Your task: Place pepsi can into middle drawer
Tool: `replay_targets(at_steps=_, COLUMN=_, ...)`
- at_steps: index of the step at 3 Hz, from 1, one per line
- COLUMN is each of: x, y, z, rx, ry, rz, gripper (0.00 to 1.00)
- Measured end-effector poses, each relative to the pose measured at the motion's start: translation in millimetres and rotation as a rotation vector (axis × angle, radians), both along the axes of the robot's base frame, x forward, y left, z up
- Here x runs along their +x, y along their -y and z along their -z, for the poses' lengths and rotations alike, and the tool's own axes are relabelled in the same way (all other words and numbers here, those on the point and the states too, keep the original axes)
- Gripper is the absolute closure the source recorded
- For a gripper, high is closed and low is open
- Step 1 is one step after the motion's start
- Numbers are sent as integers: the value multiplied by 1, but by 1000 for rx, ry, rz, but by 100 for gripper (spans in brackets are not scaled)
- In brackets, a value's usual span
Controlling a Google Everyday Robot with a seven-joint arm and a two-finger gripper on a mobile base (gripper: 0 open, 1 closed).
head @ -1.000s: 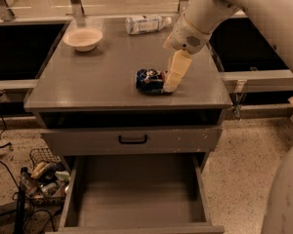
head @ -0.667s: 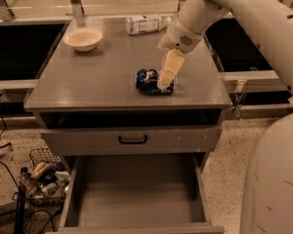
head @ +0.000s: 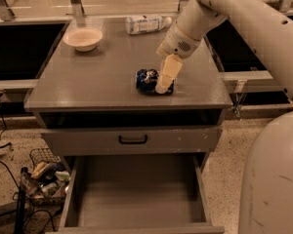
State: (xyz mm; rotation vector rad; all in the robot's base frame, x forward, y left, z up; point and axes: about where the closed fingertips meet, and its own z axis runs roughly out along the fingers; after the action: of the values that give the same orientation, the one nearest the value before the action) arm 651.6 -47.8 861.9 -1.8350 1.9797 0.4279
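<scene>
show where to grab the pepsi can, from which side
Grip the pepsi can across its round middle, from above: it lies on its side on the cabinet top, ends pointing sideways in the camera view. The tool hangs over its right end.

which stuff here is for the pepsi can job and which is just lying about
For the job: pepsi can, middle drawer pulled open, gripper at the can on the cabinet top.
Lying about: white bowl, plastic bottle, wire basket.
</scene>
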Motion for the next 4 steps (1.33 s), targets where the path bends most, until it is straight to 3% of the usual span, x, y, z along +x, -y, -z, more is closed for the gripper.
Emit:
replay_targets(at_steps=1, x=-4, y=-4, z=20, rx=17, ry=-36, rz=-6, gripper=0)
replay_targets(at_steps=2, x=-4, y=-4, z=20, rx=17, ry=-36, rz=-6, gripper=0)
replay_targets(at_steps=3, x=-4, y=-4, z=20, rx=17, ry=-36, rz=-6, gripper=16)
replay_targets(at_steps=4, x=-4, y=-4, z=20, rx=17, ry=-36, rz=-6, gripper=38)
